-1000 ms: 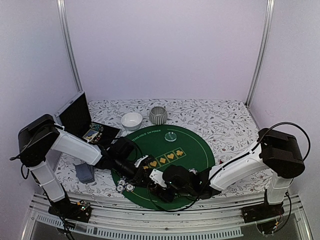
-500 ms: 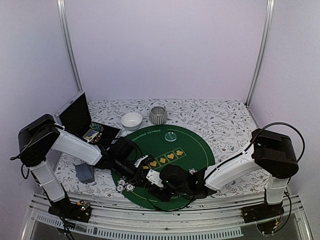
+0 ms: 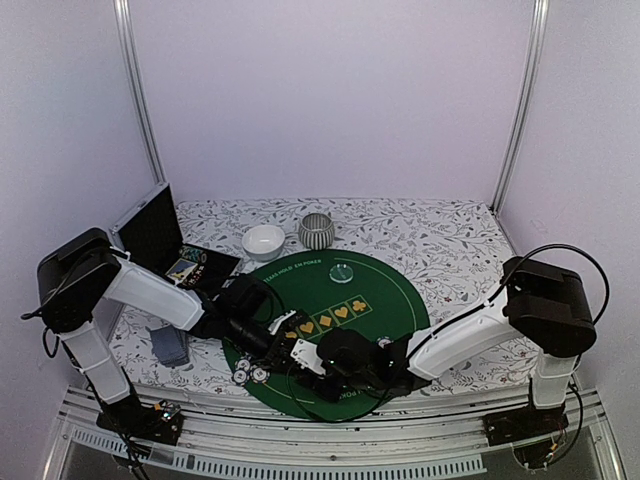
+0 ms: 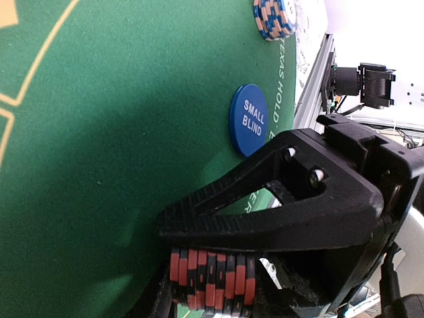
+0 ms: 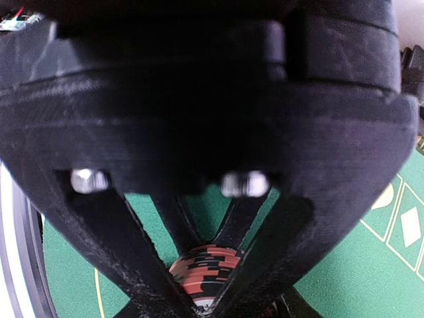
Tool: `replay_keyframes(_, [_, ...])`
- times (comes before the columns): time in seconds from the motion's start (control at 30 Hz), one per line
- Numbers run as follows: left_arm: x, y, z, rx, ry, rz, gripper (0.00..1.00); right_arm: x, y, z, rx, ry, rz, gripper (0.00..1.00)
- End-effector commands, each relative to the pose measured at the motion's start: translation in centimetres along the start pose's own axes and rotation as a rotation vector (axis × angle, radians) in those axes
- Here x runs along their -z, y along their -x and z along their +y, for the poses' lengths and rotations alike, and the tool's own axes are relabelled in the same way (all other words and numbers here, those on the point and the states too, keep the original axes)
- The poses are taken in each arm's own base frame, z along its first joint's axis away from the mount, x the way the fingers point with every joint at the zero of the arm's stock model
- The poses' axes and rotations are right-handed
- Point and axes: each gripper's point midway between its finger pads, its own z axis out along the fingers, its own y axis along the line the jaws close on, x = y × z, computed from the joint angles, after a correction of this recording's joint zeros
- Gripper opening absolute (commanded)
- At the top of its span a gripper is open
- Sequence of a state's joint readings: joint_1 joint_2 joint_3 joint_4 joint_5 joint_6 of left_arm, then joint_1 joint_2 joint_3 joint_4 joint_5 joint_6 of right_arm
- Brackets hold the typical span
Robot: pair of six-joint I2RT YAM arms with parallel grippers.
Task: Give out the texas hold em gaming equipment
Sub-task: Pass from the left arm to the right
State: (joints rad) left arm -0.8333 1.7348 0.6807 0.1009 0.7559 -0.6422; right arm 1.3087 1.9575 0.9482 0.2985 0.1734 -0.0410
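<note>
In the left wrist view my left gripper [image 4: 202,275] is shut on a stack of red-and-black striped poker chips [image 4: 212,278], held just above the green mat [image 4: 119,132]. My right gripper [image 5: 205,281] meets it from the other side, and its fingers [image 5: 149,275] press both edges of the same chip stack [image 5: 207,268]. From above, the two grippers join near the mat's front, the left gripper [image 3: 285,342] touching the right gripper [image 3: 312,356]. A blue SMALL BLIND disc [image 4: 248,119] and a blue-striped chip stack [image 4: 271,16] lie on the mat.
White chips [image 3: 246,372] sit at the mat's front left. A pale green disc [image 3: 342,272] lies at its far side. Grey-blue cards [image 3: 170,345] lie left of the mat [image 3: 395,300]. A white bowl [image 3: 264,241], a striped grey bowl [image 3: 316,231] and an open case [image 3: 150,230] stand behind.
My right gripper has slid left toward the left gripper and its jaws have narrowed round the chip stack. The left arm has stayed still with its grip unchanged.
</note>
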Motion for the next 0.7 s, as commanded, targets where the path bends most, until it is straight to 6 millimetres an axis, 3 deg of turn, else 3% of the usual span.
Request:
replay_keyframes(0.0, [0.0,-1.1,3.8,0.068,0.141,0.01,0.28,-0.4,0.0,-1.1,-0.008,-0.051,0.036,0.25])
replay_keyframes(0.3, [1.1,0.4,4.0,0.036,0.227,-0.03,0.43,0.0,-1.4,-1.0,-0.006,-0.059,0.143,0.24])
replay_keyframes(0.67, [3.4,2.5,2.7,0.004,0.265,-0.1,0.58,0.4,-1.6,-0.5,-0.039,-0.034,0.193,0.22])
